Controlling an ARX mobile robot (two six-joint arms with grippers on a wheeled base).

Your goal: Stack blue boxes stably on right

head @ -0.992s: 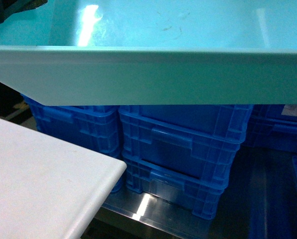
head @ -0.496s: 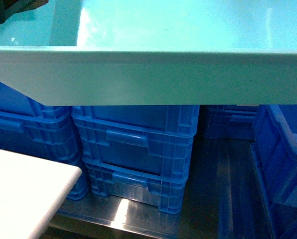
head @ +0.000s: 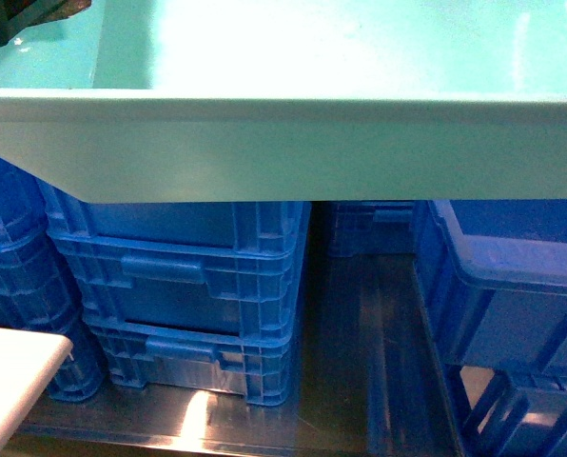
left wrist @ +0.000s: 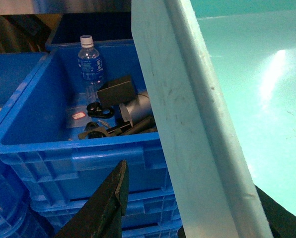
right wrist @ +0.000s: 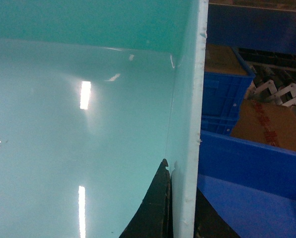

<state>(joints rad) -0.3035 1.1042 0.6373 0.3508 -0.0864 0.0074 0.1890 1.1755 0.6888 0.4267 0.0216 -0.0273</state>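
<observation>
Glossy turquoise tub (head: 293,143) held aloft, left gripper (left wrist: 187,208) and right gripper (right wrist: 180,208) each clamped over a rim, ribbed blue crates (head: 184,295) below, bottle label (left wrist: 91,64) unreadable.

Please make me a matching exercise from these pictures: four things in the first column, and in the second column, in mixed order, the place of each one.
Things:
1. turquoise tub
2. water bottle
3. stack of ribbed blue crates
4. cardboard box

Places:
A. standing on the metal floor, below the tub, in the head view
B. upright inside an open blue crate, beside dark parts
C. beyond the blue crates, at the right of the right wrist view
D. gripped at each side wall by a hand, filling the top of the head view

Pairs: 1-D, 2-B, 3-A, 4-C
</observation>
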